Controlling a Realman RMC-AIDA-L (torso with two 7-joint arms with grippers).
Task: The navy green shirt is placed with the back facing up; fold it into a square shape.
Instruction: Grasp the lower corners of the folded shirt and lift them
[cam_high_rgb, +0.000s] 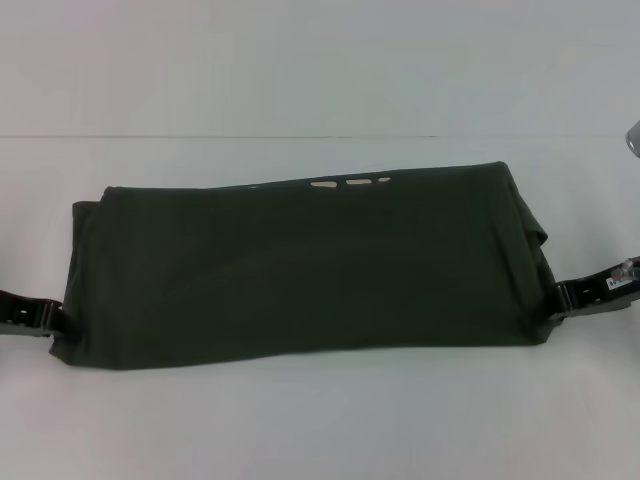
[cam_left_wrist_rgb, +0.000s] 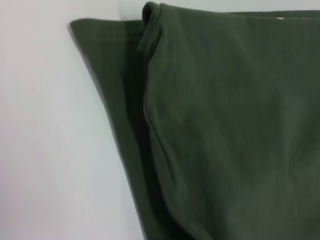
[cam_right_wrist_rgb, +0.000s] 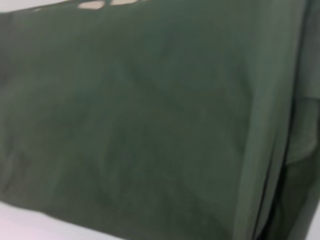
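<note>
Matt olive cloth shirt (cam_high_rgb: 300, 270) on smooth white table (cam_high_rgb: 300, 430).

Plain dark olive-green shirt (cam_high_rgb: 300, 270), cream lettering (cam_high_rgb: 350, 183) at its far edge, white table (cam_high_rgb: 300, 420), black hands

White table (cam_high_rgb: 300, 430), pale plain wall (cam_high_rgb: 300, 60), even light

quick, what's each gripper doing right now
Left gripper: at the left end of the navy green shirt; open or closed cannot be told.
Right gripper: at the shirt's right end; cannot be told either.
</note>
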